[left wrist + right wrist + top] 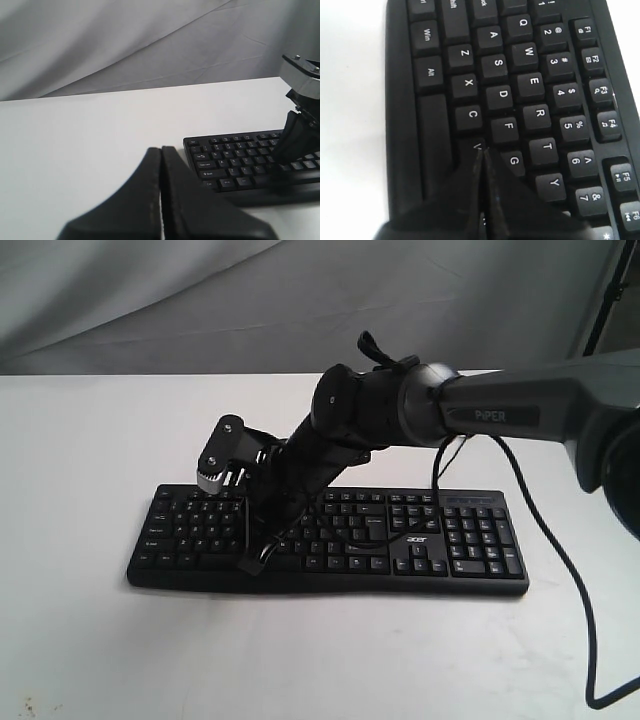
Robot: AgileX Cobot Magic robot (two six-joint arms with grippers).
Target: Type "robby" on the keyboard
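The black keyboard (pixel 470 540) lies flat on the white table, its acer logo facing the front. My right arm reaches across from the right, and the right gripper (pixel 258 545) points down onto the left half of the keys. In the right wrist view the right gripper (pixel 481 151) is shut with nothing in it; its tips rest at the edge of the V key (pixel 476 145), beside G (pixel 513 160), and the fingers hide the keys behind them. The left gripper (pixel 161 150) is shut and empty, over bare table left of the keyboard (pixel 235 155). It is out of the exterior view.
The white table (pixel 80 440) stretches on all sides of the keyboard. A black cable (pixel 560 560) hangs from the right arm and loops past the keyboard's right end. Grey cloth (pixel 200 300) hangs behind. The right arm's wrist (pixel 300 125) stands at the left wrist view's edge.
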